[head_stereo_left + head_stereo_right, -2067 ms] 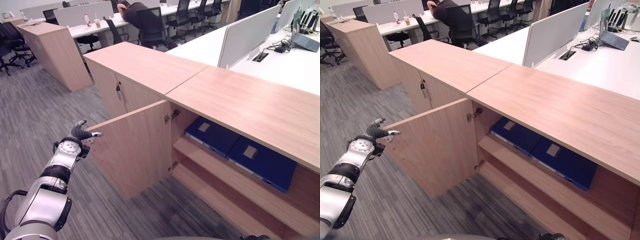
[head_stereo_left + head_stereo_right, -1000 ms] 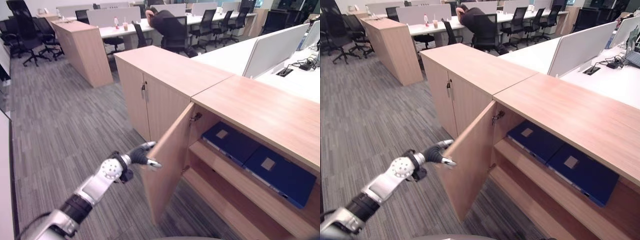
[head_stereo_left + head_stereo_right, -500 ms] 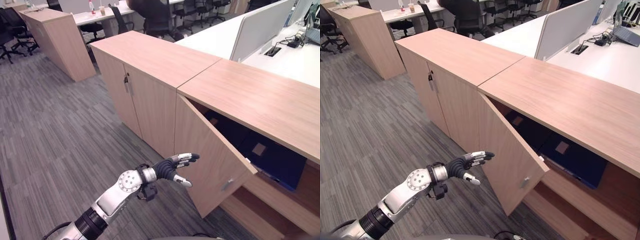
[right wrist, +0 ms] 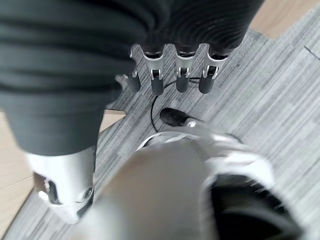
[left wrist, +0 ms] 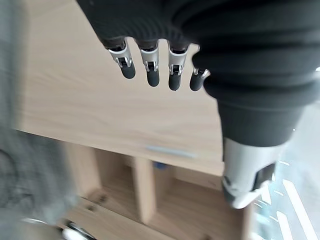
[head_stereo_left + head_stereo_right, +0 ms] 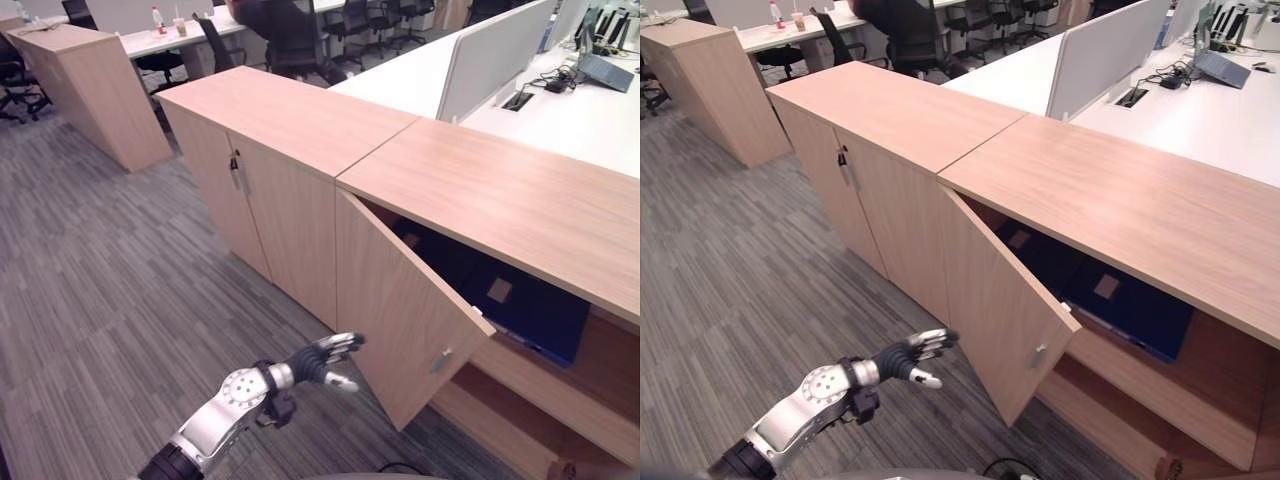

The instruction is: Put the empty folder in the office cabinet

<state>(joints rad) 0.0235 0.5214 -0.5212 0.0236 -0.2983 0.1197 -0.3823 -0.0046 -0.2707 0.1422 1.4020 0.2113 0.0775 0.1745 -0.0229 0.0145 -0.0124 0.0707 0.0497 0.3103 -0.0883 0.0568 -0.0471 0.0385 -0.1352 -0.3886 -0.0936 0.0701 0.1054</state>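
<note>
The blue folder [image 6: 530, 310] lies flat on the upper shelf [image 6: 1110, 345] inside the office cabinet [image 6: 480, 200], with a pale label on its cover, so I think the placing part is done. What is in hand now seems to be the closing of the cabinet door [image 6: 400, 310]. The door stands half open, at an angle to the cabinet front, and its small handle [image 6: 441, 360] shows near the free edge.

The left hand [image 6: 318, 362] hovers low over the grey carpet floor [image 6: 100, 300], just beside the outer face of the door but not touching it, as far as I can see. Its fingers [image 5: 150, 70] are straight and a little spread, and they hold nothing. The right hand [image 4: 170, 75] hangs over the carpet with its fingers relaxed and straight, also empty.

For the next move I would expect the left hand to leave this door ajar, and the work to turn to the cabinet's other open door, on the right.
</note>
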